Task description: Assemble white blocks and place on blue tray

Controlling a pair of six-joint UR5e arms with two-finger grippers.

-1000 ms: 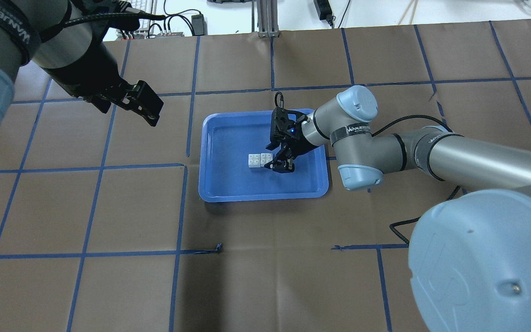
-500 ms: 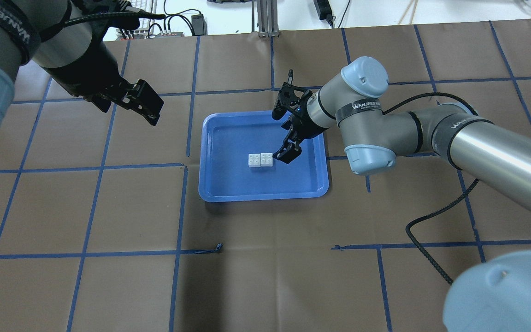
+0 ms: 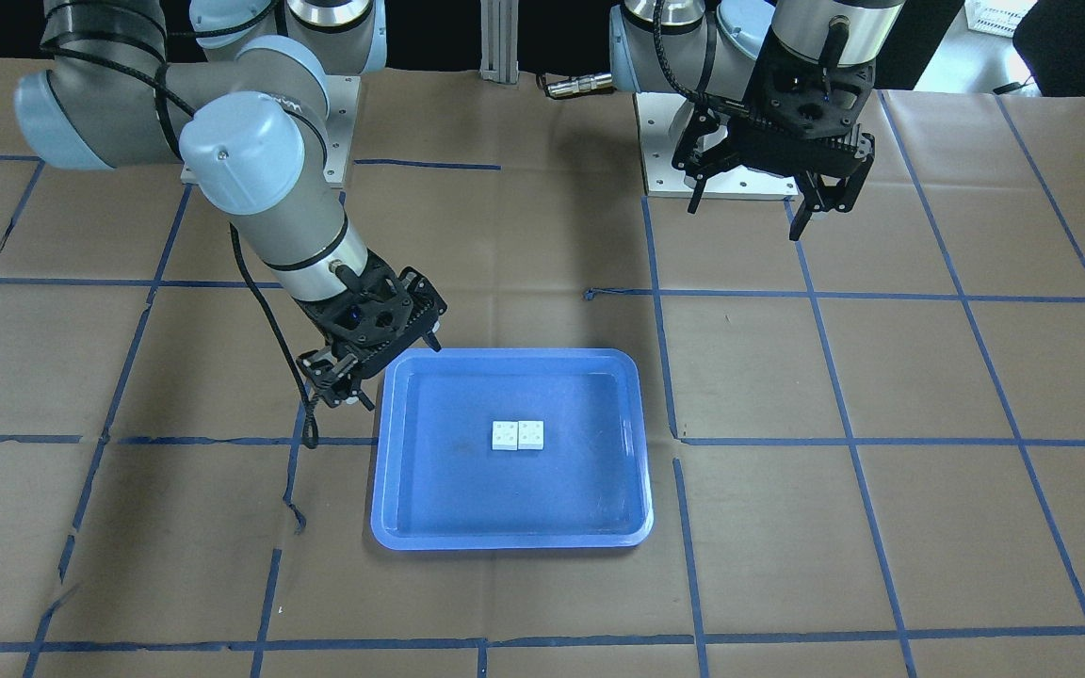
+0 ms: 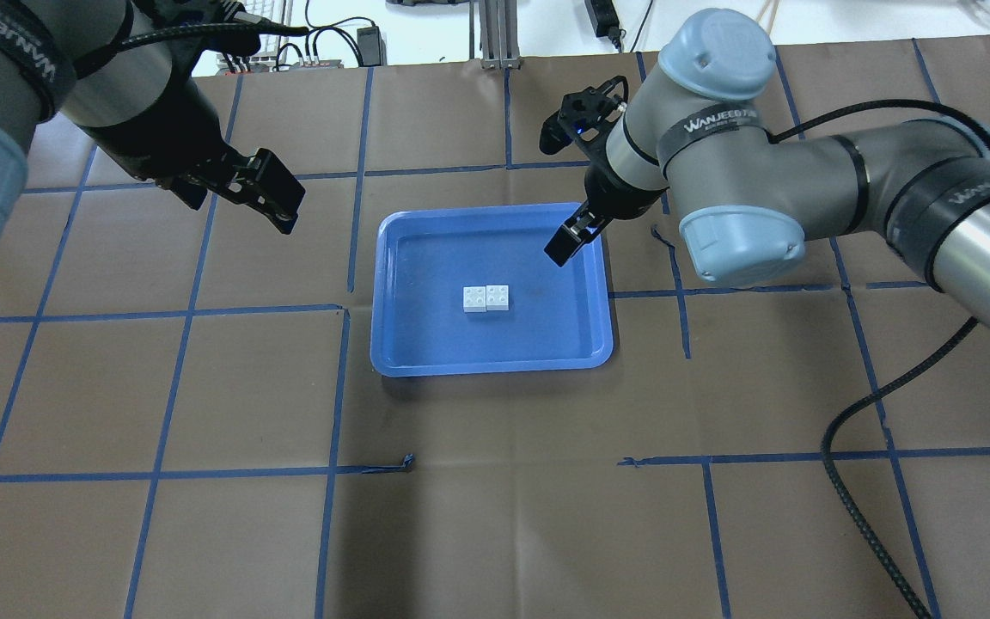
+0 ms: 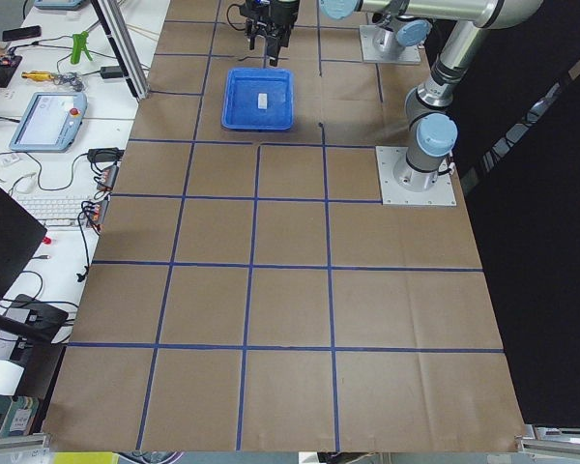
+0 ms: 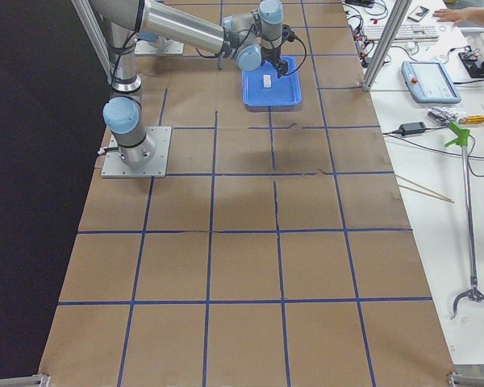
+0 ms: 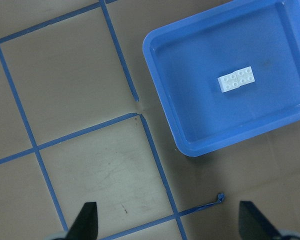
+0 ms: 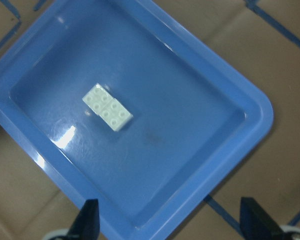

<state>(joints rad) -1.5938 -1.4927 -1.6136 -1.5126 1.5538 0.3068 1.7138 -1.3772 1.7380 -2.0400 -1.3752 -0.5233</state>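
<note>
The two white blocks (image 4: 486, 298) sit joined side by side, studs up, in the middle of the blue tray (image 4: 491, 366). They also show in the front view (image 3: 517, 434) and in both wrist views (image 7: 236, 79) (image 8: 107, 107). My right gripper (image 4: 564, 245) is open and empty. It hangs above the tray's near right corner, apart from the blocks; the front view shows it (image 3: 382, 367) at the tray's rim (image 3: 505, 540). My left gripper (image 4: 276, 202) is open and empty, high above the table left of the tray.
The table is covered in brown paper with a blue tape grid. The right arm's black cable (image 4: 847, 430) loops over the table at the right. Both arm base plates (image 3: 684, 179) stand at the robot's side. A desk with tools (image 6: 436, 81) lies beyond the far edge.
My right gripper has moved up and away from beside the blocks toward the tray's near right corner. The blocks stay put in the tray. The left arm has not moved.
</note>
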